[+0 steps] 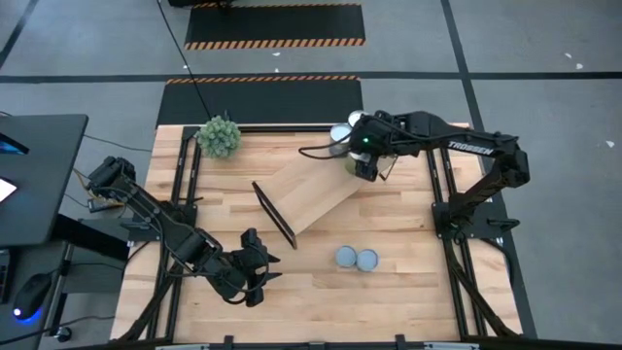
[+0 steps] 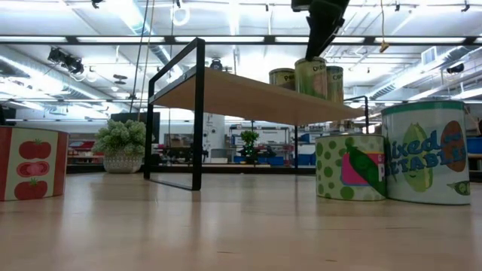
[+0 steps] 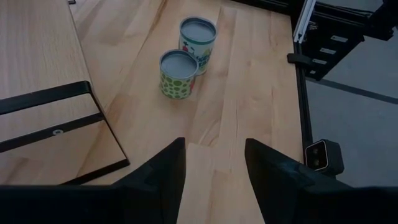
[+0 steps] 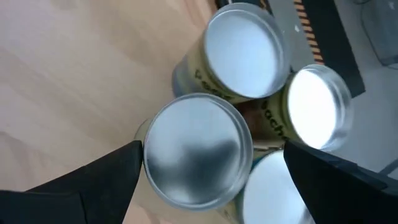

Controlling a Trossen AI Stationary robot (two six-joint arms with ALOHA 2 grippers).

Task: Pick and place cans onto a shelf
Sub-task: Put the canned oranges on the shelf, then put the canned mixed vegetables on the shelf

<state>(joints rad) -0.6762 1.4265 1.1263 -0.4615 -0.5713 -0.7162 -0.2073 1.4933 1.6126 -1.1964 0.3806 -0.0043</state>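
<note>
Right hand (image 1: 366,167) at 1 o'clock, fingers wide, straddling silver-topped metal can (image 4: 198,149) on light wood shelf (image 1: 309,193). Left hand (image 1: 260,276) at 7 o'clock over worktop (image 1: 408,282), half open, empty.

The high view looks straight down on the whole table (image 1: 321,282) and both arms. The low view sits at tabletop height, facing level across toward the room, close to two cans (image 2: 388,154). The left wrist view looks down on that same pair; the right wrist view hangs close above the shelf's (image 1: 306,190) cans.
</note>
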